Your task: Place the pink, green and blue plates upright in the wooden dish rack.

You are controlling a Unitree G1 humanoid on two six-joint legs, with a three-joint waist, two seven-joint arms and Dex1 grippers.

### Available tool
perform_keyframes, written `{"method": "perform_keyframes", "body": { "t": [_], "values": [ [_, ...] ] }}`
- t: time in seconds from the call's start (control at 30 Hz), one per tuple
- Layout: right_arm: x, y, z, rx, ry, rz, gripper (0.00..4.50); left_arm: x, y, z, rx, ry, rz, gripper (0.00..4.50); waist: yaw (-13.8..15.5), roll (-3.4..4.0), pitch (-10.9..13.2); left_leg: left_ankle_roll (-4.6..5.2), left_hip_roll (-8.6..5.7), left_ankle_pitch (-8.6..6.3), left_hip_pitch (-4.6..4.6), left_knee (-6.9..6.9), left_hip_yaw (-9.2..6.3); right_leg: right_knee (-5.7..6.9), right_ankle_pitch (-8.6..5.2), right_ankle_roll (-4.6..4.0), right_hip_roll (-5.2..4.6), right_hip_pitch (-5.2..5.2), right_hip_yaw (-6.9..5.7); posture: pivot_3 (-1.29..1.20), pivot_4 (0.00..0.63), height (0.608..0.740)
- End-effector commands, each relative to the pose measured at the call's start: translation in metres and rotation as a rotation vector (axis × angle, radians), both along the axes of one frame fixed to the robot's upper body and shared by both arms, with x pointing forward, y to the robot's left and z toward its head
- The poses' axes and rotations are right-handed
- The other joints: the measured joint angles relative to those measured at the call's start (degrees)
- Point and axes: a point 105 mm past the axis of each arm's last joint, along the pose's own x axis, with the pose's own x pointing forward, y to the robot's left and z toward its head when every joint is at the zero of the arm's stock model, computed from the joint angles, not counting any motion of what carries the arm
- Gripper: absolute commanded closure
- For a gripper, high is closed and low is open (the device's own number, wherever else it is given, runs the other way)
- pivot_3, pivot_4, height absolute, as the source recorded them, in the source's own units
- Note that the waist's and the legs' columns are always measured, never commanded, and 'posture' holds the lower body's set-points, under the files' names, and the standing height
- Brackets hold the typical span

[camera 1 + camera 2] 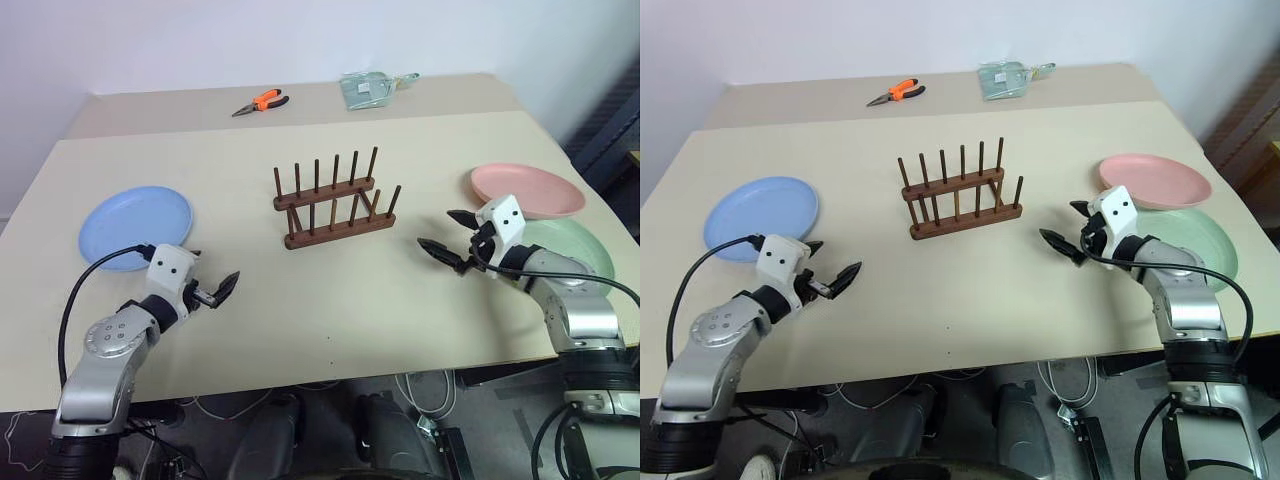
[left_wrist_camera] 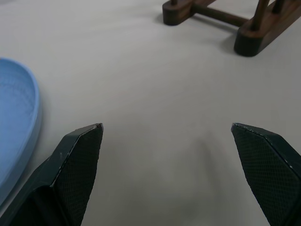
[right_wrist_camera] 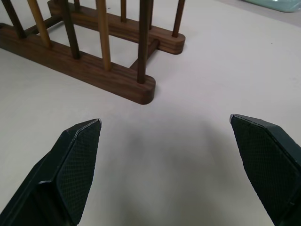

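Plates flat on table [image 1: 330, 290] – wooden dish rack [image 1: 335, 205] empty – hands open

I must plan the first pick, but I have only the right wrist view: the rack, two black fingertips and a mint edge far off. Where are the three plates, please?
Observer: The blue plate lies flat at the table's left side, next to the left claw.
Operator: And the pink one?
Observer: The pink plate lies flat at the right side, and its near rim overlaps the green plate.
Operator: Is the rack free?
Observer: The wooden dish rack holds no plate.
Operator: Does my right claw hold something?
Observer: No, the right claw is open and holds nothing.
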Motion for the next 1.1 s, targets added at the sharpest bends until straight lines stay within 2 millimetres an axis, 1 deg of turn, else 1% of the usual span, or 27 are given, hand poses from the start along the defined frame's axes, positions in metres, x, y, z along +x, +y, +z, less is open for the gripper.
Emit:
{"method": "perform_keyframes", "body": {
  "t": [0.03, 0.23, 0.4, 0.47, 0.53, 0.6, 0.7, 0.73, 0.8, 0.9, 0.97, 1.03, 1.07, 1.1],
  "values": [
    [0.004, 0.007, 0.016, -0.010, -0.068, 0.017, 0.04, -0.002, -0.007, 0.005, 0.000, -0.028, -0.016, 0.00, 0.0, 0.00, 0.0, 0.00, 0.00, 0.00, 0.00, 0.00, 0.00, 0.00, 0.00, 0.00, 0.00, 0.00, 0.00, 0.00, 0.150, 0.729],
    [0.009, 0.012, 0.018, -0.020, -0.075, 0.037, 0.04, 0.002, -0.013, 0.005, -0.013, -0.038, -0.027, 0.00, 0.0, 0.00, 0.0, 0.00, 0.00, 0.00, 0.00, 0.00, 0.00, 0.00, 0.00, 0.00, 0.00, 0.00, -0.01, 0.00, 0.150, 0.729],
    [0.003, 0.030, 0.012, -0.020, -0.041, 0.104, 0.04, 0.007, -0.029, -0.005, 0.032, 0.008, -0.148, 0.00, 0.1, -0.01, 0.0, 0.00, 0.00, 0.00, 0.00, 0.01, 0.00, 0.00, 0.00, 0.00, 0.00, 0.01, -0.03, 0.00, 0.150, 0.729],
    [-0.002, 0.039, 0.009, -0.014, -0.042, 0.111, 0.04, 0.015, -0.042, -0.011, 0.052, 0.031, -0.225, 0.00, 0.1, 0.00, 0.0, 0.00, -0.01, 0.00, 0.00, 0.01, 0.00, -0.01, 0.00, 0.00, 0.00, 0.01, -0.03, 0.00, 0.150, 0.729],
    [-0.006, 0.045, 0.005, -0.010, -0.045, 0.102, 0.04, 0.028, -0.053, -0.015, 0.066, 0.041, -0.282, 0.00, 0.3, 0.00, 0.0, 0.00, -0.02, 0.00, -0.02, 0.02, -0.01, 0.00, 0.00, 0.00, -0.01, 0.01, -0.04, 0.00, 0.150, 0.729],
    [-0.009, 0.047, 0.003, -0.008, -0.049, 0.088, 0.04, 0.039, -0.058, -0.016, 0.073, 0.040, -0.306, 0.00, 0.1, 0.00, 0.0, 0.00, -0.04, 0.00, -0.02, 0.06, -0.02, 0.00, 0.01, 0.03, -0.01, 0.01, -0.06, 0.00, 0.150, 0.729],
    [-0.019, 0.047, -0.003, -0.009, -0.060, 0.045, 0.04, 0.065, -0.081, -0.015, 0.045, 0.051, -0.389, 0.00, 0.4, 0.01, 0.0, 0.01, -0.06, 0.00, -0.02, 0.05, -0.03, 0.00, 0.09, 0.17, -0.02, 0.00, -0.06, 0.00, 0.150, 0.729],
    [-0.022, 0.047, -0.003, -0.006, -0.063, 0.034, 0.04, 0.071, -0.088, -0.016, 0.045, 0.060, -0.418, 0.00, 0.7, 0.00, 0.0, 0.01, -0.07, 0.01, -0.02, 0.08, -0.07, 0.02, 0.10, 0.18, -0.02, 0.02, -0.10, 0.00, 0.150, 0.729],
    [-0.028, 0.046, -0.003, -0.006, -0.074, 0.010, 0.04, 0.079, -0.102, -0.021, 0.050, 0.089, -0.473, 0.00, 0.5, 0.01, 0.0, 0.00, -0.08, 0.01, -0.03, 0.10, -0.08, 0.01, 0.11, 0.19, -0.01, 0.02, -0.12, 0.00, 0.150, 0.729],
    [-0.033, 0.041, -0.002, -0.009, -0.082, -0.031, 0.04, 0.087, -0.117, -0.031, 0.075, 0.129, -0.526, 0.00, 0.1, 0.01, 0.0, 0.02, -0.11, 0.00, -0.03, 0.08, -0.06, 0.01, 0.10, 0.21, -0.04, 0.02, -0.12, 0.00, 0.150, 0.729],
    [-0.036, 0.039, -0.003, -0.014, -0.083, -0.046, 0.00, 0.089, -0.123, -0.033, 0.069, 0.138, -0.551, 0.55, 0.1, 0.02, 0.0, 0.02, -0.10, 0.00, -0.03, 0.09, -0.06, 0.02, 0.11, 0.22, -0.03, 0.03, -0.12, 0.00, 0.150, 0.729],
    [-0.038, 0.037, -0.003, -0.018, -0.085, -0.054, 0.00, 0.088, -0.125, -0.036, 0.068, 0.140, -0.569, 1.22, 0.1, 0.02, -0.1, 0.02, -0.10, 0.00, -0.02, 0.09, -0.06, 0.02, 0.10, 0.23, -0.04, 0.04, -0.12, 0.00, 0.150, 0.729],
    [-0.038, 0.036, -0.003, -0.020, -0.086, -0.059, 0.00, 0.087, -0.126, -0.037, 0.071, 0.141, -0.579, 1.89, 0.1, 0.02, -0.1, 0.02, -0.10, 0.00, -0.02, 0.09, -0.06, 0.02, 0.10, 0.23, -0.04, 0.04, -0.12, 0.00, 0.150, 0.729],
    [-0.038, 0.035, -0.003, -0.023, -0.086, -0.062, 0.00, 0.086, -0.127, -0.038, 0.073, 0.141, -0.586, 2.38, 0.1, 0.02, -0.1, 0.02, -0.10, 0.00, -0.02, 0.10, -0.06, 0.02, 0.11, 0.23, -0.04, 0.04, -0.11, 0.00, 0.150, 0.729]
  ]
}}
